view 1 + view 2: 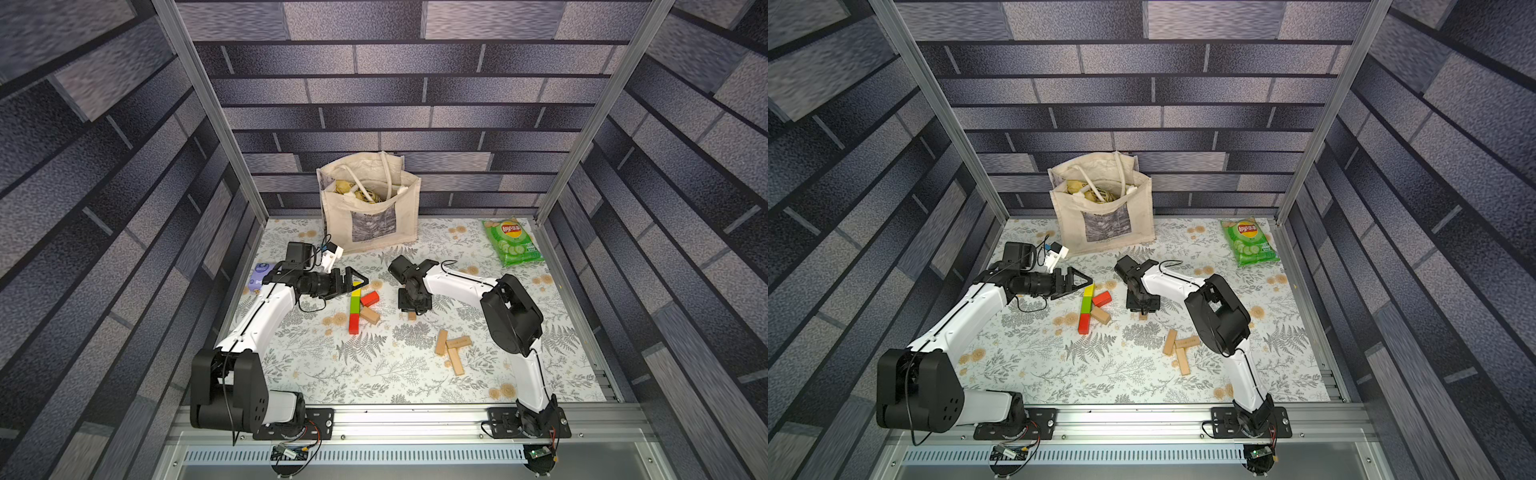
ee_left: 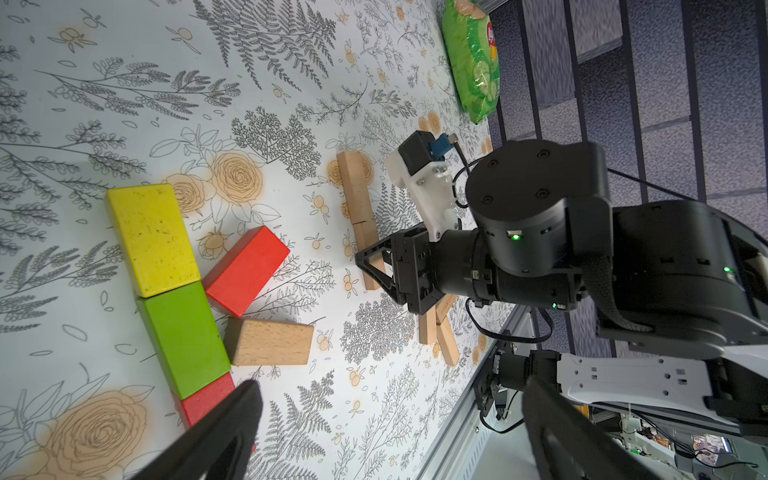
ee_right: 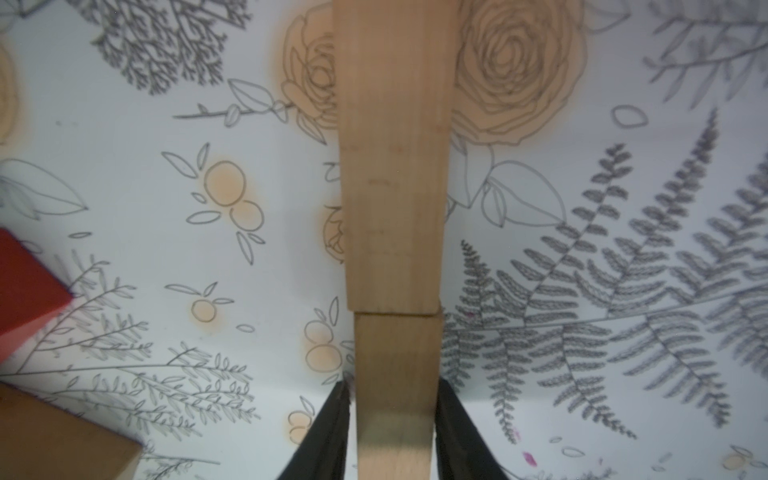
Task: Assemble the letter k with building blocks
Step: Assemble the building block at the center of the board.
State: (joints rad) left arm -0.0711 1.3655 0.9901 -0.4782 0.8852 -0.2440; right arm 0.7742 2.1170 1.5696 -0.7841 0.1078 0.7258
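Tan wood fills the right wrist view: the near tan block (image 3: 395, 415) lies flat on the table, and its long axis runs straight out from the right gripper (image 3: 392, 386). The gripper's two black fingers stand one along each long side, spanning the block's short width. You cannot tell whether they pinch the wood or sit a hair clear of it. The block's outer end butts against the far tan block (image 3: 392, 166), and the two form one straight line, which you may judge to be two thirds of a stem. In both top views the gripper hangs directly over this pair and hides nearly all of it. Near it, toward the left arm, lies the coloured K (image 1: 358, 307), which looks complete: a yellow, green and red stem with a red and a tan arm slanting off. The left gripper (image 1: 358, 283) hovers at its yellow end with jaws wide apart, holding nothing. The three loose tan blocks (image 1: 452, 349) lie in a touching cluster nearer the right arm's base, so you would likely fetch the next one with that arm. Leaving the stem probably calls for a straight lift, since a sideways drag could skew the line. Beneath everything lies a floral cloth (image 1: 374, 374), white with grey ferns and pale orange roses. Brick-patterned walls (image 1: 415, 83) enclose it. A tote bag (image 1: 370, 216) stands at the back, a green crisp packet (image 1: 513, 243) lies in the far corner on the right arm's side, and a purple pack (image 1: 258, 277) is half hidden behind the left arm.
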